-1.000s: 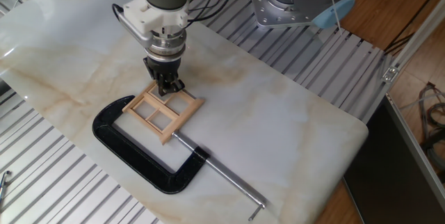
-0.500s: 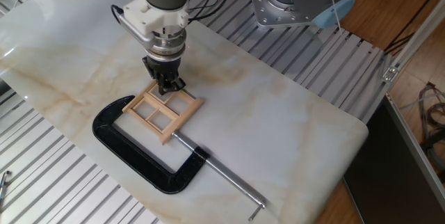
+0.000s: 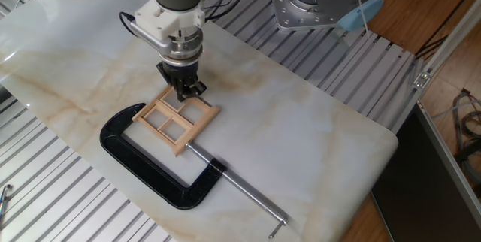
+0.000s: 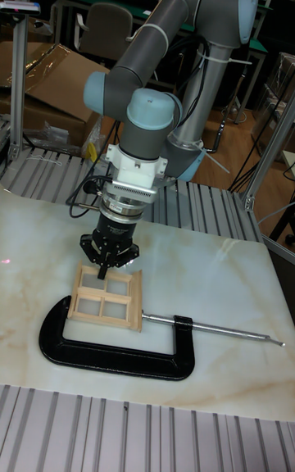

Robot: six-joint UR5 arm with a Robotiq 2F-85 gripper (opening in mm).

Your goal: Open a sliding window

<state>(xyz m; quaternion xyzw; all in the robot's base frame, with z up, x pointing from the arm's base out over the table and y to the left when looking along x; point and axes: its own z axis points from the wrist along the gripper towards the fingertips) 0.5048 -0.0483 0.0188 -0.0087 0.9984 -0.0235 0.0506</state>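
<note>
One black C-clamp [image 3: 143, 167] is laid nearest on the marble table [image 3: 301, 137], with the sliding window [image 3: 175, 119] clamped between its ends. Behind it, the gripper [image 3: 184, 92] is poised at the window's far edge; its finger spacing cannot be determined.

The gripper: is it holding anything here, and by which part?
It cannot be told for sure. The gripper sits at the far top edge of the small light wooden window frame, clamped in the black metal C-clamp; its fingertips are too small to judge.
</note>
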